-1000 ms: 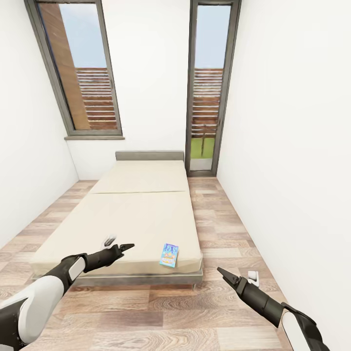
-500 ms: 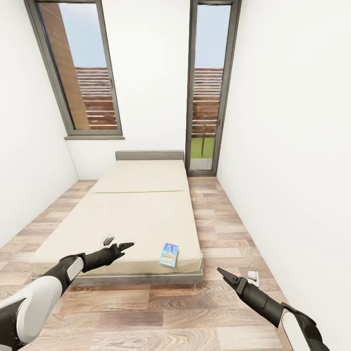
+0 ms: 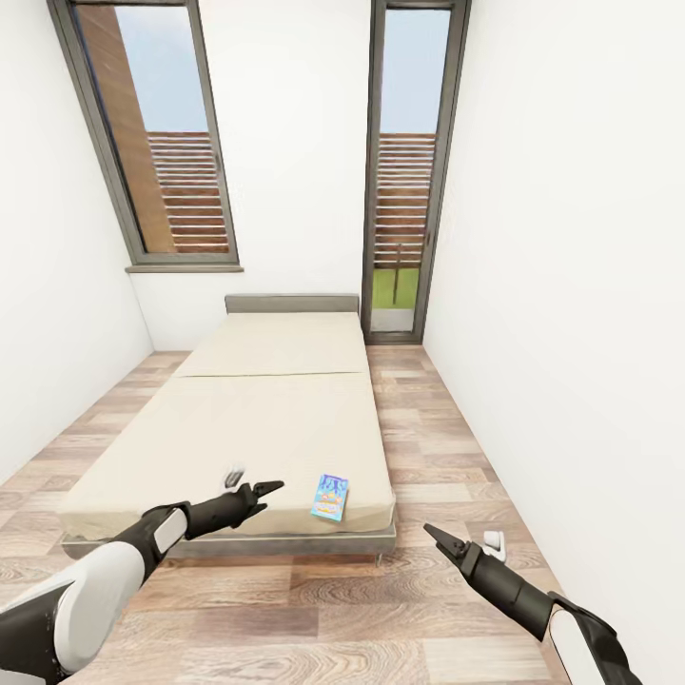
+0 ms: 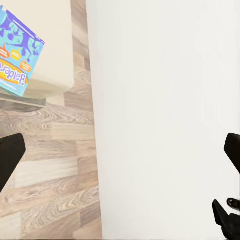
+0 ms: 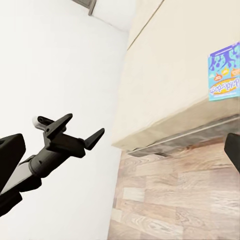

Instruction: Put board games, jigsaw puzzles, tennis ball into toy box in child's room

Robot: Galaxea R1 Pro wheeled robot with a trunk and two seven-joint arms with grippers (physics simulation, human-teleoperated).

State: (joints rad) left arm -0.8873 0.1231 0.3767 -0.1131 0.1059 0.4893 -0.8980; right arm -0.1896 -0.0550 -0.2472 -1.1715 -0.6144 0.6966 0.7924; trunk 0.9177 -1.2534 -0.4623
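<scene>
Both open: left gripper (image 3: 249,488) near blue board game (image 3: 330,498) at bed (image 3: 276,419) edge, right gripper (image 3: 459,542) empty; risk of pushing it off.

White walls (image 3: 561,238), wood-plank floor (image 3: 419,609), two tall grey-framed windows (image 3: 157,143).

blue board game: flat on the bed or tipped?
Flat. The blue board game lies face-up on the mattress near the bed's foot corner.
</scene>
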